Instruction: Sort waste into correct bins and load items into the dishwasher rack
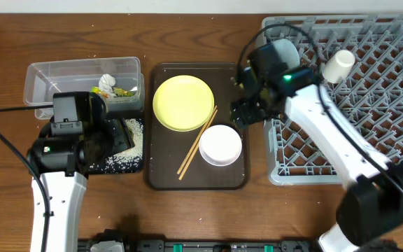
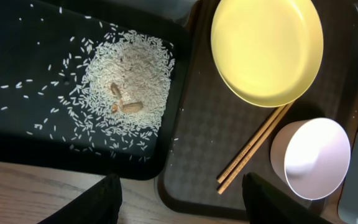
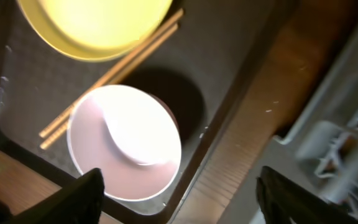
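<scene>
Rice grains (image 2: 126,87) lie heaped in the black tray (image 2: 17,56). The left gripper (image 2: 182,205) hangs over that tray, fingers spread, with nothing between them. The right gripper (image 3: 182,199) is also spread wide and empty, above the white bowl (image 3: 126,143) on the brown serving tray (image 3: 241,62). The yellow plate (image 1: 183,103) and chopsticks (image 1: 198,143) lie on the same tray. The snack wrapper (image 1: 123,92) and white scrap (image 1: 106,85) sit in the clear box (image 1: 61,73). A small cup (image 1: 339,66) sits in the dishwasher rack (image 1: 376,91).

Bowl (image 1: 290,49), prob blue, mostly behind R arm (image 1: 327,133)
</scene>
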Robot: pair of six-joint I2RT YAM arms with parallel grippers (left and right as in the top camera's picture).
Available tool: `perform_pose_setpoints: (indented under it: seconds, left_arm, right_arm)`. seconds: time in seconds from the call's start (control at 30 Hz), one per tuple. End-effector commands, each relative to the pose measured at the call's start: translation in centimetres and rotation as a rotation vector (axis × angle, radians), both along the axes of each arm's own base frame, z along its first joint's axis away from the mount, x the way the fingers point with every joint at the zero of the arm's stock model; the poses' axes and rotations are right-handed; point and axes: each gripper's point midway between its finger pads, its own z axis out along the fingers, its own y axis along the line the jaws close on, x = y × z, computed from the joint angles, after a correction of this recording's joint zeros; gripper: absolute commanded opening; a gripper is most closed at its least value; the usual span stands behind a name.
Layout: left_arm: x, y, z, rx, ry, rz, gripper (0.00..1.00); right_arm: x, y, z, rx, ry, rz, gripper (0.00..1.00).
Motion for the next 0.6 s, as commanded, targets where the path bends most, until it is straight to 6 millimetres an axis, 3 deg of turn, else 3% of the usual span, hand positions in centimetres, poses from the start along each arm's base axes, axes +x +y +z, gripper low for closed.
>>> perform_pose_setpoints:
  seconds: [0.0, 0.3, 0.43, 0.53, 0.57]
  left_arm:
    - [-0.1, 0.3, -0.6, 0.005, 0.027, 0.012, 0.65]
    - [-0.2, 0.3, -1.3, 0.003, 0.059, 0.012, 0.65]
    - [-0.2, 0.3, -1.4, 0.003, 0.063, 0.012, 0.65]
    - [-0.2, 0.3, -1.4, 0.003, 0.063, 0.011, 0.65]
    - [-0.2, 0.3, -1.4, 0.003, 0.063, 0.011, 0.65]
  right_arm:
    - [-1.1, 1.2, -2.6, -0.025, 0.077, 0.006, 0.69]
    - [-3.0, 1.8, -8.6, -0.117, 0.239, 0.033, 0.49]
    - [-3.1, 1.7, -9.6, -0.130, 0.260, 0.032, 0.18]
    - [-2.1, 0.8, -9.3, -0.151, 0.234, -0.015, 0.01]
    - [-1.8, 0.4, -9.1, -0.163, 0.222, -0.027, 0.01]
